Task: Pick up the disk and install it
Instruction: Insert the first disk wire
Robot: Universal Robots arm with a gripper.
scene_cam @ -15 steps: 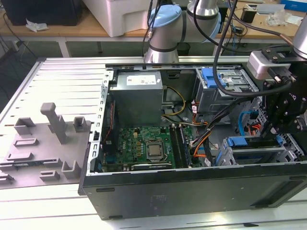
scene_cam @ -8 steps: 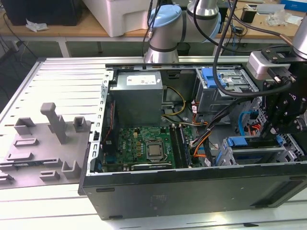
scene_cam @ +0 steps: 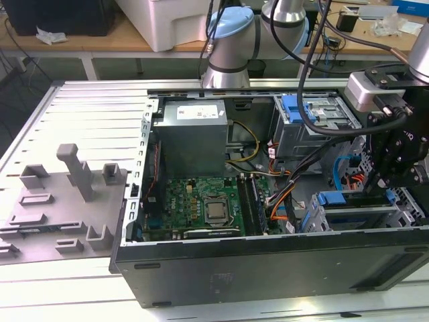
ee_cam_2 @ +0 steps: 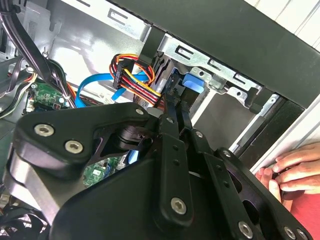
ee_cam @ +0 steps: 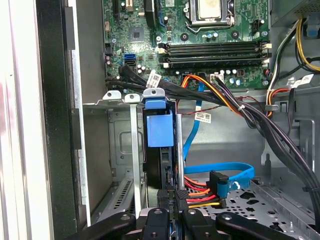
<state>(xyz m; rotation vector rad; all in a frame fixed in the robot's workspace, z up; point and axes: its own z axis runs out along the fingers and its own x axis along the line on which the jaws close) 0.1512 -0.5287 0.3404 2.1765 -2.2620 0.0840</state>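
The disk [ee_cam: 159, 165] stands on edge in a slot of the silver drive cage [ee_cam: 122, 145], its blue bracket tab [ee_cam: 160, 129] facing the motherboard. In the exterior view the disk [scene_cam: 360, 200] lies in the cage [scene_cam: 348, 219] at the case's front right corner, blue tab [scene_cam: 331, 198] toward the middle. My gripper [ee_cam: 174, 196] sits at the disk's other end, its two fingers close together with nothing thick between them. The second wrist view has the gripper [ee_cam_2: 176, 114] pointing at the blue tab [ee_cam_2: 193, 83]. The gripper [scene_cam: 383, 191] hangs over the cage in the exterior view.
Orange, red and black power cables [ee_cam: 202, 195] and a blue data cable [ee_cam: 220, 170] lie beside the cage. The motherboard [scene_cam: 201, 208], the grey power-supply box [scene_cam: 194, 134] and an upper cage with a blue latch [scene_cam: 295, 111] fill the case. A person's hands are beyond the case edge.
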